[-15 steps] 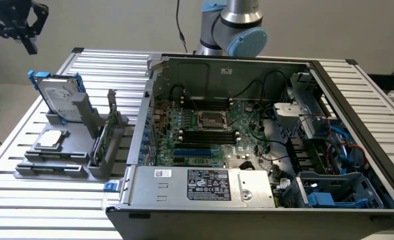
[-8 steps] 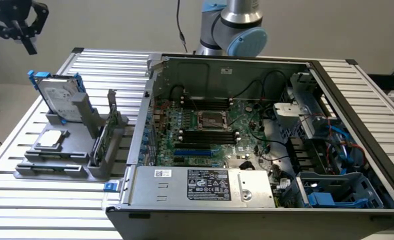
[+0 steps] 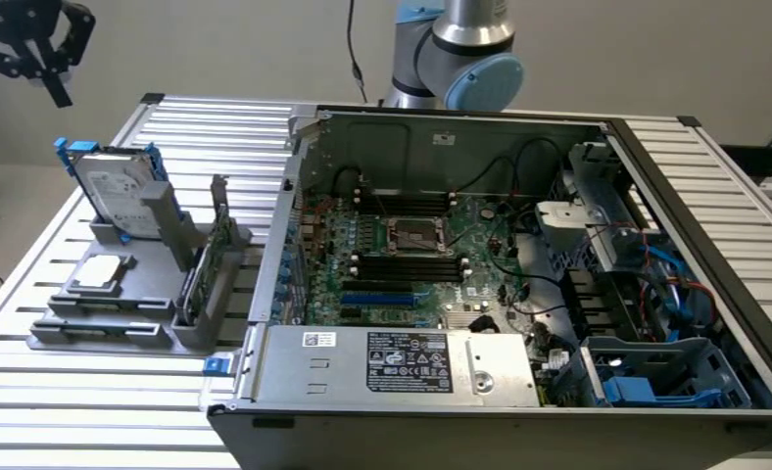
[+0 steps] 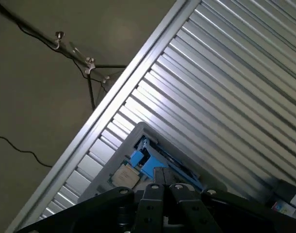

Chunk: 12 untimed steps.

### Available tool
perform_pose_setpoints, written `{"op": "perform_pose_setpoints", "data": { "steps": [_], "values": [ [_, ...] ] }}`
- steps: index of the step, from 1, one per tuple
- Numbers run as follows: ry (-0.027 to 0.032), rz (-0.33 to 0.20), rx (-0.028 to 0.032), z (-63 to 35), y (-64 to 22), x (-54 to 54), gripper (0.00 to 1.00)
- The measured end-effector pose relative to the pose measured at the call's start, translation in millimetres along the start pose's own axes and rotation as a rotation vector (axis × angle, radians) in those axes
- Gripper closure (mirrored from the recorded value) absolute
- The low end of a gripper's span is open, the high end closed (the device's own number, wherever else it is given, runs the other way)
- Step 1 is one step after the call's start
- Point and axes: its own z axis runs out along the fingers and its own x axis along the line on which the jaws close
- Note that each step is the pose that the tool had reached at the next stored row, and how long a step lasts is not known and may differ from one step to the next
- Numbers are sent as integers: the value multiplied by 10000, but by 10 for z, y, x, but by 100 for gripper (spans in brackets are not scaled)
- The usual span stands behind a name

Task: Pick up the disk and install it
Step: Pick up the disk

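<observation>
While the open computer sits on the table, its side off so the drive bays can be reached, I see the disk beside it, standing on edge in the grey rack, top offered for grabbing. Farther up, my gripper hangs well above it, fingers together, empty.

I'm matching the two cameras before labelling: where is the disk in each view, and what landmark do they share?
Exterior view: the disk stands upright in the gray stand at that view's left.
Wrist view: the disk shows its blue rails from above, beside the small silver chip.
Shared landmark: that chip on the stand.
</observation>
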Motion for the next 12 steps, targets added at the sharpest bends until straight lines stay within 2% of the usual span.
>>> {"op": "perform_pose_setpoints", "data": {
  "steps": [12],
  "values": [
    [98,-2183,10,0,0,0,89]
  ]
}}
